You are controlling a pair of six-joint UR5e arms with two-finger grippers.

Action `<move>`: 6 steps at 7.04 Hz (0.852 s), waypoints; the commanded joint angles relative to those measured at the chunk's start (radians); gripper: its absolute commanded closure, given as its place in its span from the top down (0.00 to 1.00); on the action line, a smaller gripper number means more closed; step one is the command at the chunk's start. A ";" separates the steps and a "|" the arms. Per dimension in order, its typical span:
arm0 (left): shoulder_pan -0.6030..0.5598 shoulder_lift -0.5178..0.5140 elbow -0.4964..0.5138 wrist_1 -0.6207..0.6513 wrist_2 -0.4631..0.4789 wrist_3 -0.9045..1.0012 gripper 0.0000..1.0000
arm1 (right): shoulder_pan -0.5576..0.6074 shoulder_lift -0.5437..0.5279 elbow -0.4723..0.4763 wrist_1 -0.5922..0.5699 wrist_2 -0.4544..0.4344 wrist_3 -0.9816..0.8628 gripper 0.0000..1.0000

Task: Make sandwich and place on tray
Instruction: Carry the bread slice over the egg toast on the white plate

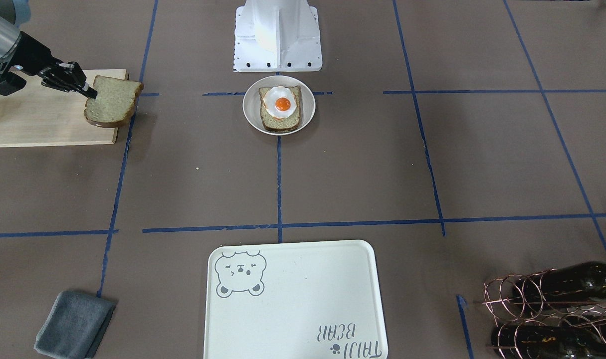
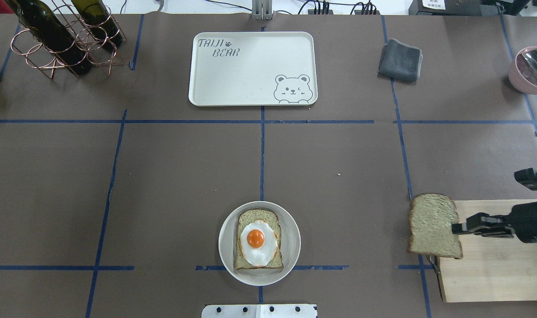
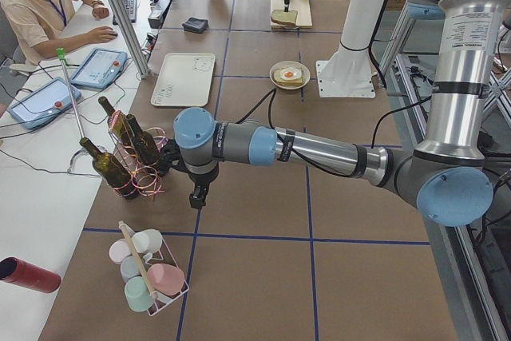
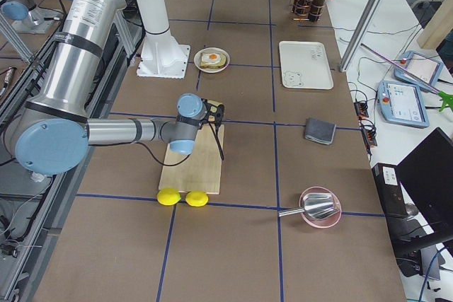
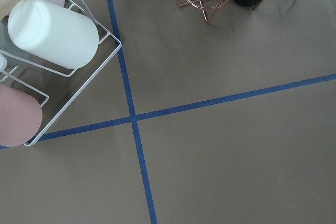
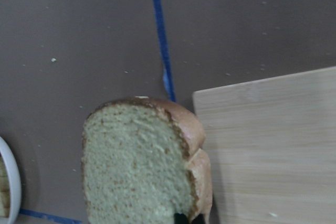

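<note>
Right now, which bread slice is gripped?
The bare slice at the cutting board edge, in the right gripper; the other slice lies on the plate under the egg.

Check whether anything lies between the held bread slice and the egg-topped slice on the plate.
Nothing visible does. The right gripper holds the bread slice over the cutting board's edge. Only taped table surface lies between it and the plate.

The bread (image 2: 432, 225) is speckled tan, the egg (image 2: 263, 255) white with orange yolk (image 2: 255, 238), the tray (image 2: 250, 66) cream.
</note>
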 commanded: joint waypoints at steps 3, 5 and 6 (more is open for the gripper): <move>0.000 -0.008 -0.008 -0.003 0.000 -0.020 1.00 | -0.177 0.478 -0.009 -0.305 -0.015 0.127 0.00; 0.000 -0.006 0.001 -0.046 0.002 -0.023 1.00 | -0.295 0.606 -0.012 -0.497 -0.150 0.127 0.00; 0.000 -0.005 -0.001 -0.046 0.000 -0.023 1.00 | -0.350 0.634 -0.013 -0.579 -0.227 0.118 0.00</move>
